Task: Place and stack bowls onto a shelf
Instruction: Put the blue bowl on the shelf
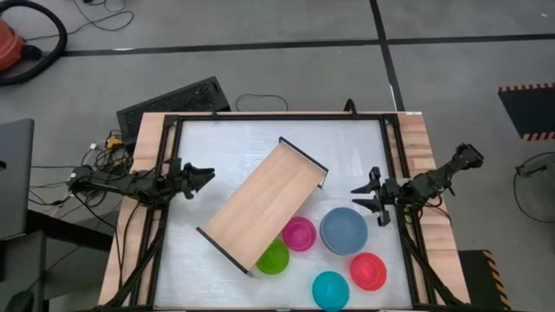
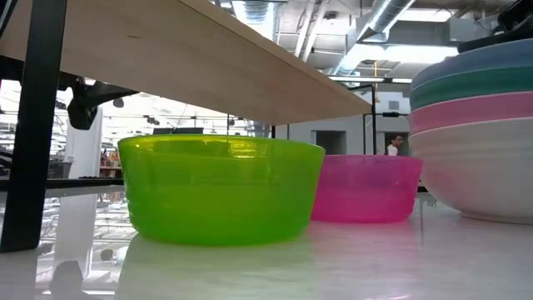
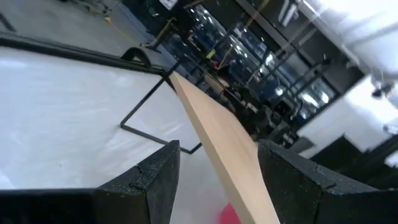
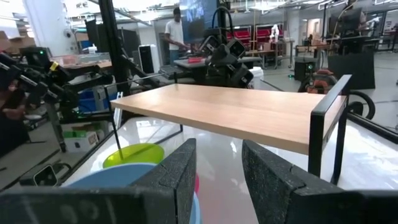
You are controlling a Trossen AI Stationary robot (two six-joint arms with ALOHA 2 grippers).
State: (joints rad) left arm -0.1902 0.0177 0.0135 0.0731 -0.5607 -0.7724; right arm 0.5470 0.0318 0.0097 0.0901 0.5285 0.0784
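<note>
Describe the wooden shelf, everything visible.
The long rectangular light-wood shelf has a smooth pale board top and thin black metal frames at both ends. It stands upright on the white table, turned diagonally near the centre. Nothing sits on top. The lime green plastic bowl lies partly beneath its lower end, the magenta bowl beside it.

A large black box is located on the floor just beyond the far left corner of the table. An orange vacuum cleaner with a black hose is seen well beyond that box. A person is visible behind the table.
</note>
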